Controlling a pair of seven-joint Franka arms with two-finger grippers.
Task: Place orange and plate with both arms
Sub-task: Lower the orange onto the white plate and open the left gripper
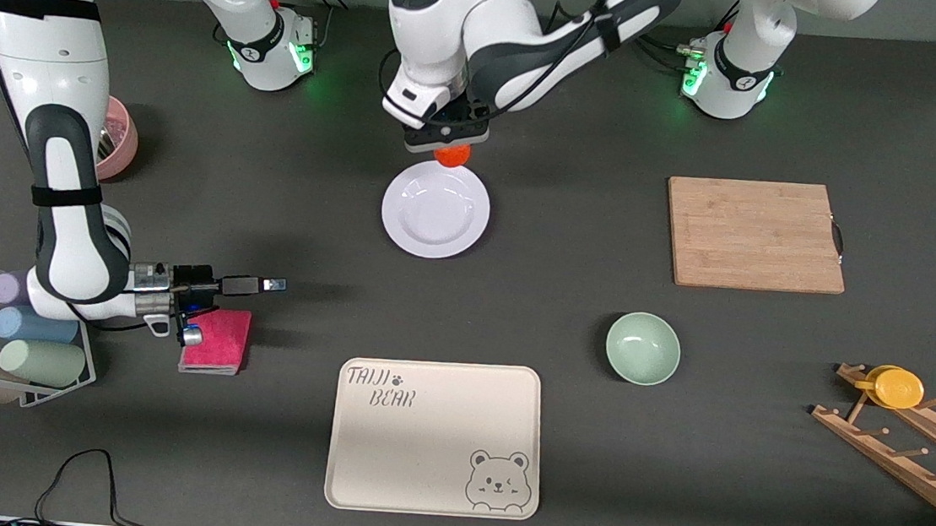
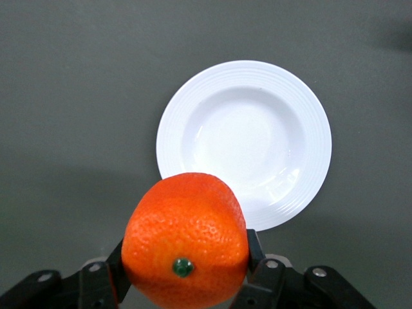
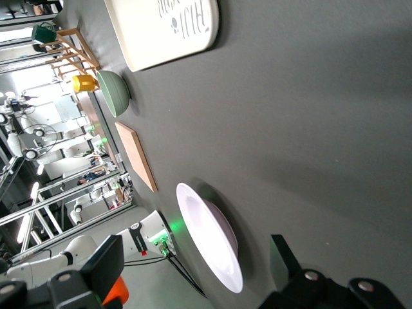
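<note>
My left gripper [image 1: 447, 141] is shut on the orange [image 1: 452, 156], a bright dimpled fruit with a green stem spot [image 2: 185, 238], and holds it in the air over the rim of the plate [image 1: 435, 209]. The white plate [image 2: 244, 145] lies flat on the dark table with nothing in it. The black fingers [image 2: 255, 248] press on both sides of the fruit. My right gripper [image 1: 275, 284] waits open and level, low over the table at the right arm's end beside a pink cloth. From its wrist view the plate [image 3: 212, 238] shows edge-on between its fingers [image 3: 109, 264].
A cream bear tray [image 1: 436, 438] lies nearest the front camera. A green bowl [image 1: 643, 348], a wooden board [image 1: 754, 235] and a rack with a yellow cup [image 1: 898, 387] are toward the left arm's end. A pink cloth [image 1: 217, 340], cup rack [image 1: 21, 334] and pink bowl [image 1: 116, 139] are toward the right arm's end.
</note>
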